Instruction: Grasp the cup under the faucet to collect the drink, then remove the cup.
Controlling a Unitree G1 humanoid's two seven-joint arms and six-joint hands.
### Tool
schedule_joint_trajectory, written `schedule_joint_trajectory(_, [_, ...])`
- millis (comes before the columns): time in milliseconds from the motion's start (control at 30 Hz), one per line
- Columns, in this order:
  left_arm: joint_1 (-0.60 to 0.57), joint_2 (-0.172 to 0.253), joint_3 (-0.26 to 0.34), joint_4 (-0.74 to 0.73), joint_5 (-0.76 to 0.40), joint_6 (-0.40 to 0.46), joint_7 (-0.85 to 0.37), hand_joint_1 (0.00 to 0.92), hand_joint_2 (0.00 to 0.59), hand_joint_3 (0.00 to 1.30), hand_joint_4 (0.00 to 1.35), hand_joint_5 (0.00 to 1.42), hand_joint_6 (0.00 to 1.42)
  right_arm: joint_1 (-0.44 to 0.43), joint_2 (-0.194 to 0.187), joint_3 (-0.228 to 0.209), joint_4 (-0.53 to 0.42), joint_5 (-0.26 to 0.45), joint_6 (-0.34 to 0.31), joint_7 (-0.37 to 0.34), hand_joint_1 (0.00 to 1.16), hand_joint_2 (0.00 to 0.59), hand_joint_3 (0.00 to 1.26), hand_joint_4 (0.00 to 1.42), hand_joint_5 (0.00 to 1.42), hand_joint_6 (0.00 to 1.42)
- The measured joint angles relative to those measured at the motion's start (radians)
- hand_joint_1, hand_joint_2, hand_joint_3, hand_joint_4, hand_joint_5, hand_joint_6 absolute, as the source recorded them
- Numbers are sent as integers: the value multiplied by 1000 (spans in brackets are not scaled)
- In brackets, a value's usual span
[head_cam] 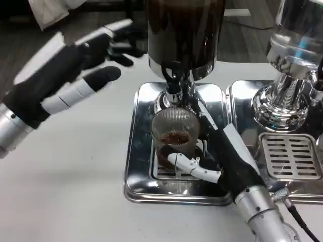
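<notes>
The cup — a clear ribbed glass with a shallow layer of dark drink in its bottom — stands upright on the slotted grate of the drip tray, directly below the faucet of the drink dispenser. The dispenser's tank is filled with dark liquid, and its chrome spout hangs just above the cup's rim.

The right hand reaches in from the lower right and is set open around the cup: one white finger curls across the near side of the glass low down, while the dark palm and the other fingers lie against its right side and behind it. The hand has not closed on the cup yet, though the far fingers are partly hidden by the glass and the spout, so whether they touch it I cannot quite tell. Its silver forearm runs off toward the bottom right corner, with a black cable beside it.

The left hand hovers above the counter at the upper left, well apart from the cup and the tray — fingers spread and extended toward the dispenser, holding nothing.

To the right, a second chrome dispenser stands on its own tray with a slotted grate, just beside the first tray.
</notes>
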Motion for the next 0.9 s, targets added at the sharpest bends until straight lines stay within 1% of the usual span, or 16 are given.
schedule_joint_trajectory(133, [0, -1, 18, 0, -1, 0, 4, 0, 64, 161, 154, 277, 375, 0, 0, 0, 0, 0, 0, 0, 597, 186, 0, 0, 0, 177])
schedule_joint_trajectory(233, [0, -2, 25, 0, -1, 0, 4, 0, 67, 197, 170, 277, 376, 0, 0, 0, 0, 0, 0, 0, 595, 187, 0, 0, 0, 178])
schedule_joint_trajectory(300, [2, -2, 26, 0, -1, 7, 4, 0, 81, 219, 197, 277, 389, 0, 1, 0, 0, 0, 0, -1, 593, 188, 0, 0, 4, 192])
schedule_joint_trajectory(467, [18, -3, 26, 0, 0, 22, 4, 0, 96, 244, 232, 292, 408, 1, 3, 0, 0, -7, 0, -14, 602, 180, 0, 0, 73, 244])
schedule_joint_trajectory(633, [45, -4, 26, 0, 5, 35, 4, 0, 102, 254, 245, 301, 411, 1, 2, 7, -1, -40, 2, -35, 613, 185, 0, 13, 106, 258])
schedule_joint_trajectory(833, [56, -4, 27, 0, 6, 44, 4, 0, 104, 263, 261, 304, 419, 1, 2, 13, -1, -55, 3, -37, 616, 184, 0, 14, 115, 273])
schedule_joint_trajectory(900, [56, -4, 27, 0, 6, 45, 4, 0, 114, 272, 275, 313, 428, 1, 2, 14, -1, -68, 6, -43, 632, 182, 0, 14, 136, 288])
